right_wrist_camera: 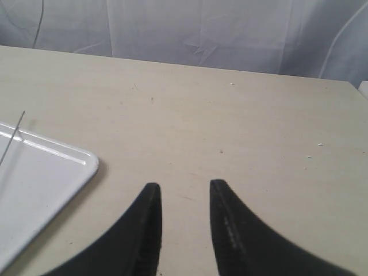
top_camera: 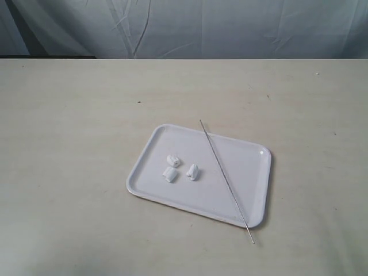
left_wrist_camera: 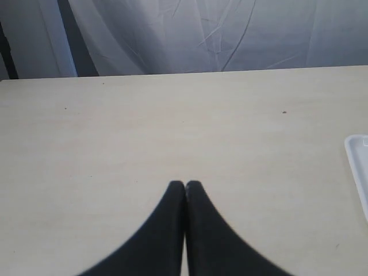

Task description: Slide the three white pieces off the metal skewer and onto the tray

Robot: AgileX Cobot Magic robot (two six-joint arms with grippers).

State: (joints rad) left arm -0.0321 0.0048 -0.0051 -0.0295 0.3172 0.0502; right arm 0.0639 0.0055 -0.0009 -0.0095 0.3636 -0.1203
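Three white pieces [top_camera: 172, 160] [top_camera: 168, 174] [top_camera: 192, 171] lie loose on the white tray [top_camera: 241, 167], left of its middle. The thin metal skewer [top_camera: 225, 179] lies bare across the tray, its ends sticking out over the far and near rims. Neither arm shows in the exterior view. My left gripper [left_wrist_camera: 184, 184] is shut with nothing in it, above bare table, with the tray's rim [left_wrist_camera: 357, 167] at the edge of that view. My right gripper [right_wrist_camera: 184, 187] is open and empty over the table, beside the tray's corner [right_wrist_camera: 69, 167], where the skewer's tip [right_wrist_camera: 16, 133] shows.
A beige table [top_camera: 75, 144] carries the tray near its middle. A wrinkled pale cloth backdrop [top_camera: 190, 26] hangs behind the table's far edge.
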